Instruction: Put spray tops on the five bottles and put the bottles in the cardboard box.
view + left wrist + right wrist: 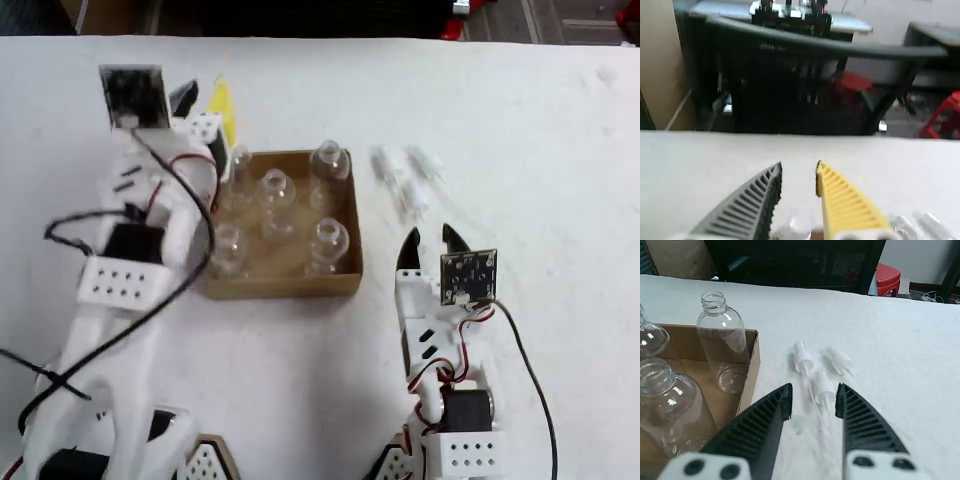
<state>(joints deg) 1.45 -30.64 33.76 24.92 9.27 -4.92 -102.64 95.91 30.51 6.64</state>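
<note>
Five bottles (328,238) stand upright and uncapped inside the cardboard box (285,285). Loose spray tops (822,385) lie on the bench (520,130) beside the box, on the right arm's side. The right hand (430,235) is open and empty, near the tops. The left hand (799,172) is above the box's far corner, fingertips slightly parted with nothing between them.
</note>
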